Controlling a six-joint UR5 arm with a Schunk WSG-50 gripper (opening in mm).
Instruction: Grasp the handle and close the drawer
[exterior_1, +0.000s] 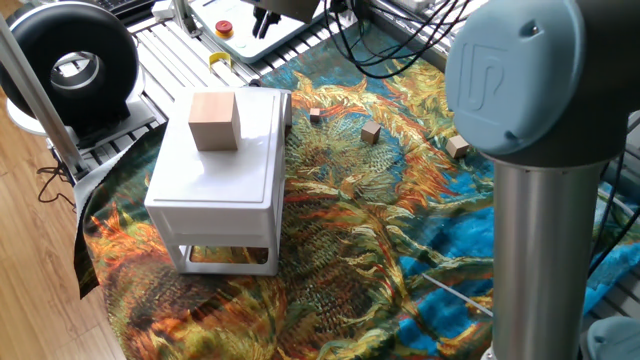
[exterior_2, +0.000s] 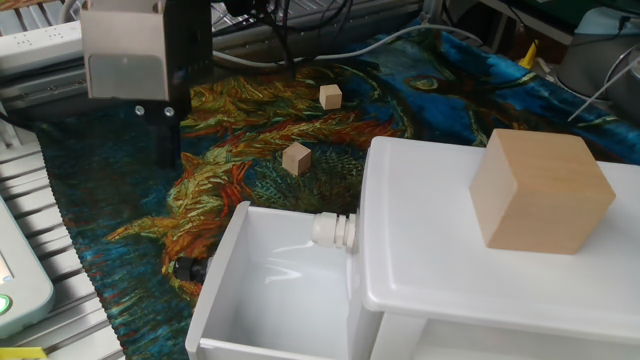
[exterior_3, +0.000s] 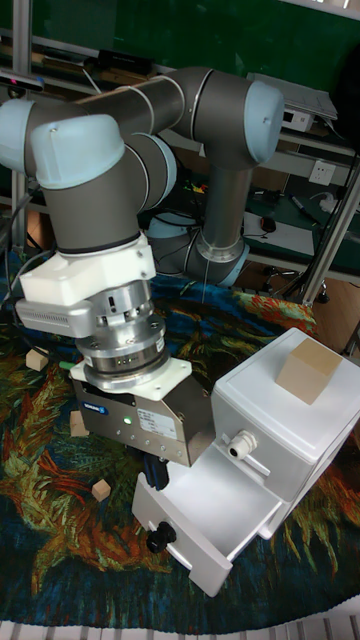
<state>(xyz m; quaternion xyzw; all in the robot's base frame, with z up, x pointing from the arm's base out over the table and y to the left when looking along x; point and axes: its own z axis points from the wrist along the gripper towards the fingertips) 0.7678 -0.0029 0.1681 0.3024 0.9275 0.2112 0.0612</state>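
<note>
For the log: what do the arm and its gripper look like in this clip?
The arm has matte grey tube links with pale blue-grey round joint caps; one cap bears an embossed logo. Its wrist ends in a white collar and ribbed metal flange. The gripper has a boxy brushed-silver body, a small blue label and dark fingers.

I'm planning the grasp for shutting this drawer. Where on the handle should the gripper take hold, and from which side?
Grip the small dark handle where it sticks out of the open drawer's front panel, with one finger on either side. Come from the front, along the slide line. The knob projects that way, so the same approach likely pushes the drawer into the cabinet.
</note>
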